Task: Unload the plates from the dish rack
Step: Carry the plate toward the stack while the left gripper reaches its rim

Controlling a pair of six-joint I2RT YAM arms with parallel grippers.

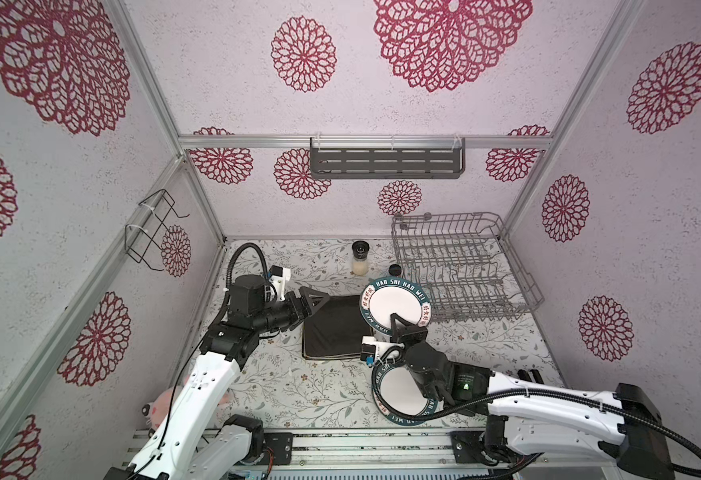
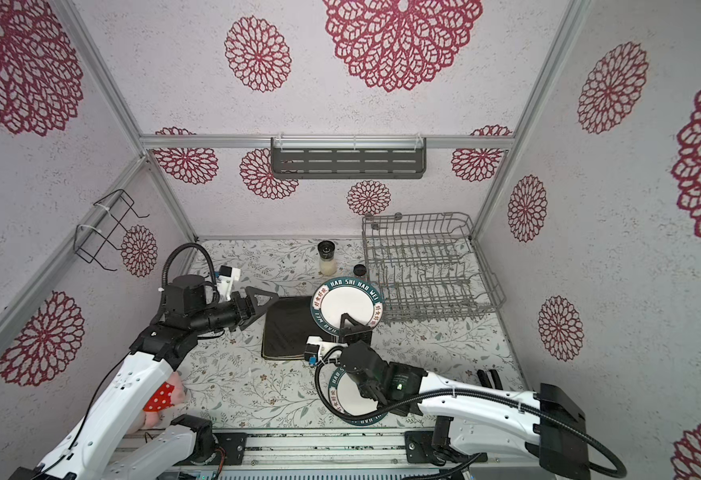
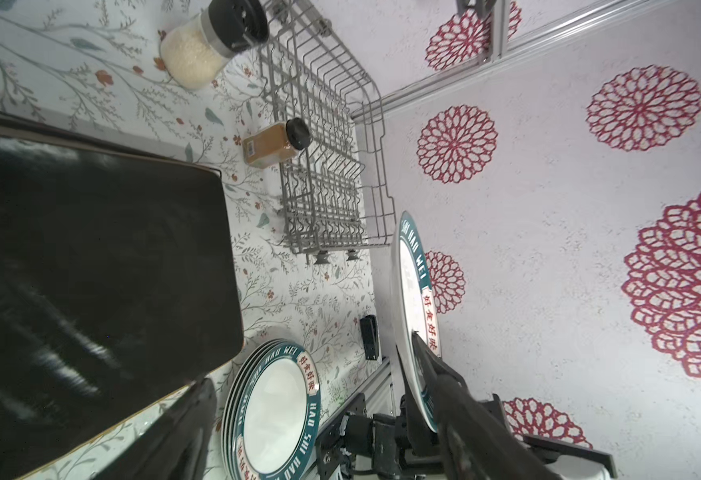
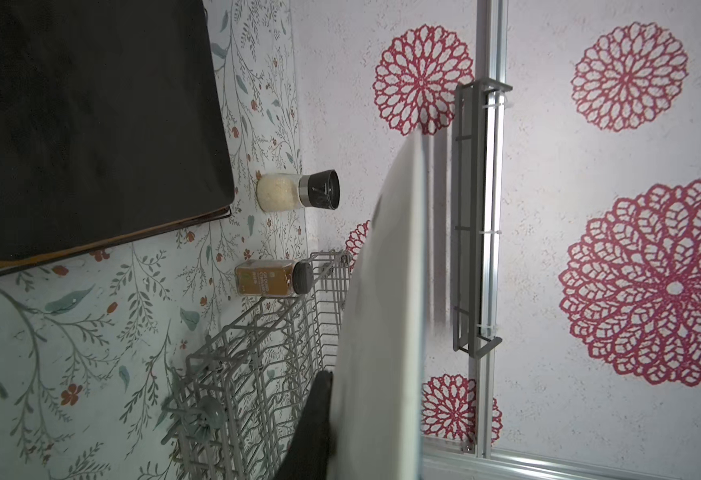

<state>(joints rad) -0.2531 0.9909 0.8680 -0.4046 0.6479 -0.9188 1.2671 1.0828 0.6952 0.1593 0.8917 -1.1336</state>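
The plate [image 1: 394, 305], clamped at its near rim by the right jaws just left of the empty rack [image 1: 525, 274], is best levelled and lowered squarely onto the near stack [image 1: 396, 392], with the left jaws spread apart.

Green-rimmed plate [image 3: 411, 286] upright in the right claw [image 3: 417, 353] — dish rack [image 3: 332, 166] beyond

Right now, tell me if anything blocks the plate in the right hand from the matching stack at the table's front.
Nothing visible does. The right hand holds the lettered plate clear of the table; the matching stack lies just below its arm, top bare in the left wrist view, only floral table between.
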